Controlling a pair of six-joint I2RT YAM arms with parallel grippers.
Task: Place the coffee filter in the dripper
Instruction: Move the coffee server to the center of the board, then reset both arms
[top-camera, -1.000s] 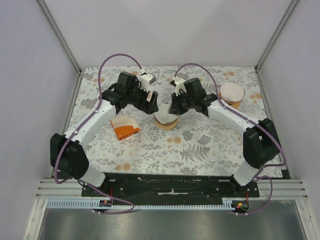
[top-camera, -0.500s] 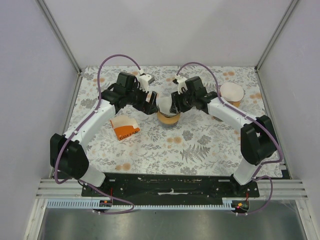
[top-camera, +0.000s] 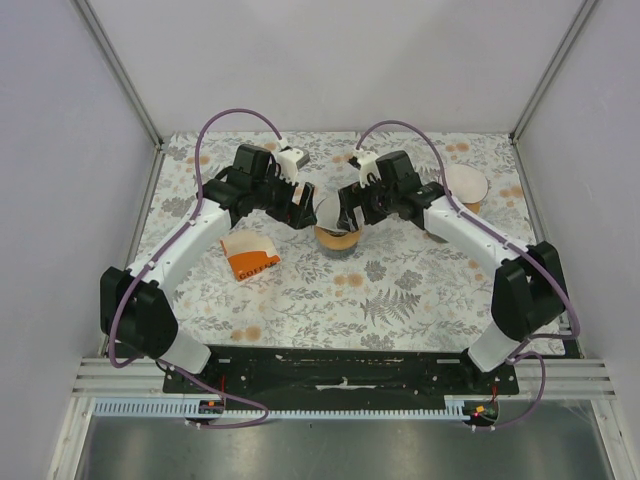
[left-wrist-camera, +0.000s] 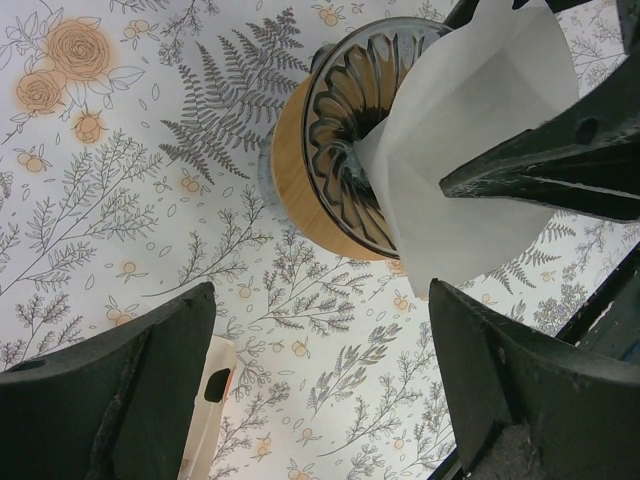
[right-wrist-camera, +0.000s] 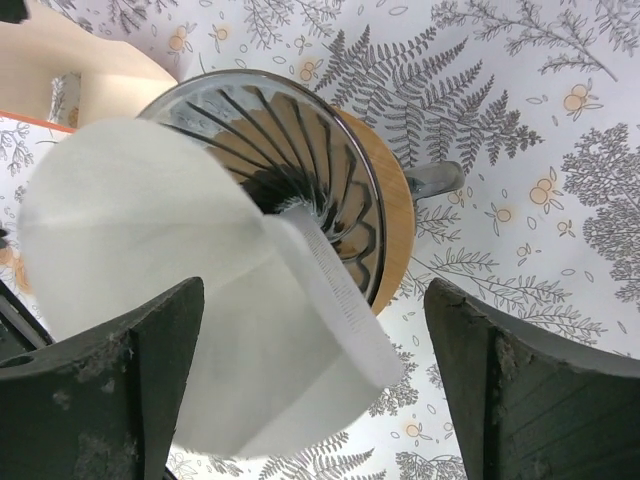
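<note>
FILTER IN, NOT YET SEATED: the coffee filter (right-wrist-camera: 150, 220) stands tip-down in the ribbed bowl of the dripper (right-wrist-camera: 395, 215), but it is tilted, w/ its fanned edge hanging out over the rim. R gripper (right-wrist-camera: 315, 292): jaws wide apart, clamped on nothing. The paper lies btwn its fingers, mostly toward one of them, w/ the dripper just ahead. L gripper (left-wrist-camera: 322, 300): also spread wide and empty, dripper and filter just beyond its fingertips, the filter on the far side. Seen from above, both grippers closely flank the pair on the floral table (top-camera: 400, 290). Judged stage: final seating. Next move prob. calls for a light nudge to bring the cone upright & flush w/ the ribs, w/o creasing the thin paper or shoving the dripper.
</note>
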